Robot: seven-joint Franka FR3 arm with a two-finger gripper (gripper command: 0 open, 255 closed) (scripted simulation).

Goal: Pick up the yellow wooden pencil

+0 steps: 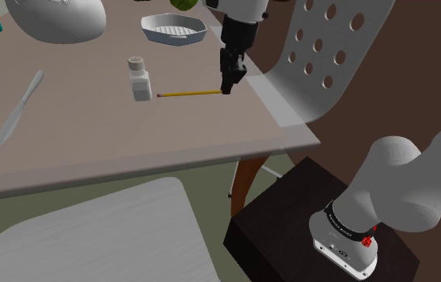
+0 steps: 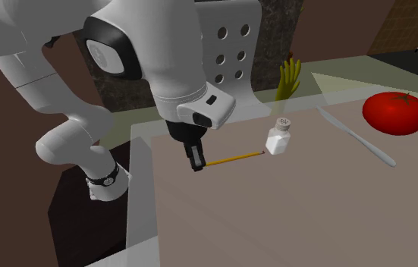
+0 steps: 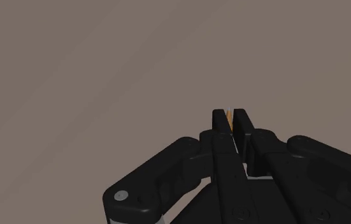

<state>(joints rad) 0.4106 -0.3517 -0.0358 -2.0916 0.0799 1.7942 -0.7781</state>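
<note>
A thin yellow pencil lies level along the brown table, one end by a white salt shaker. My black gripper points straight down over the pencil's other end, near the table edge closest to the stand. In the wrist view the fingers stand almost together, clasping a narrow orange-yellow sliver of the pencil between their tips. I cannot tell whether the pencil still touches the tabletop.
A grey knife and a red tomato lie beyond the shaker. A white ribbed dish and a large white bowl sit at the far side. A perforated white chair stands at the table's corner.
</note>
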